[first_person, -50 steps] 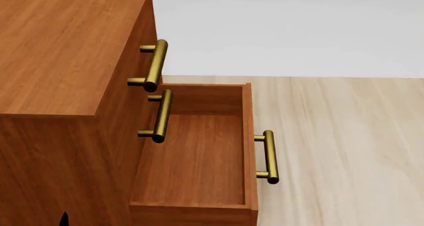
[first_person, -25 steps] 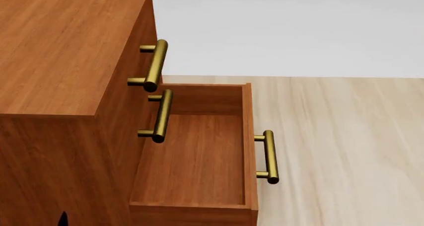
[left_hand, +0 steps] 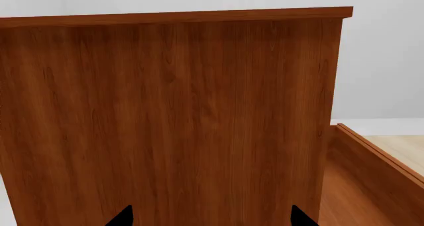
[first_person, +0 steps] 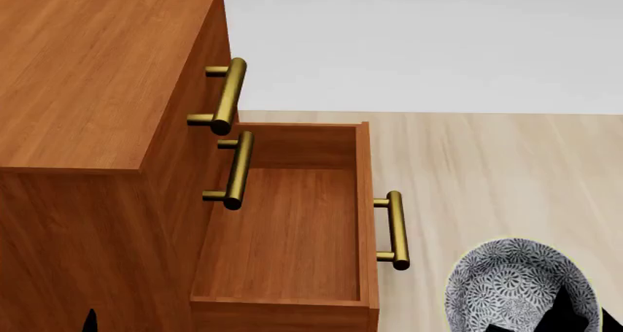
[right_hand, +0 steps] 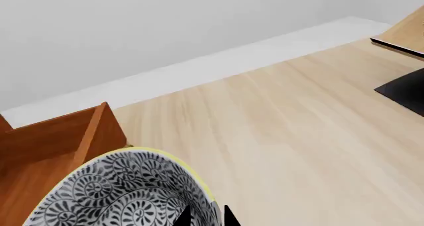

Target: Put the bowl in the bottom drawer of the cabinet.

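Observation:
The bowl, white with a blue-grey floral pattern and a yellowish rim, hangs over the floor to the right of the bottom drawer. My right gripper is shut on the bowl, one finger inside its wall and one outside. The drawer stands pulled out of the cabinet, with nothing in it and its brass handle facing right. My left gripper is open and faces the cabinet's side panel. Only its two black tips show.
Two upper drawers are shut, their brass handles jutting over the open drawer. Pale wood floor spreads to the right, up to a white wall. A pale rack on a black base stands at the far side of the floor.
The bowl, held by my right gripper, has come into the head view at the lower right. The cabinet, the drawer and the left arm have not moved.

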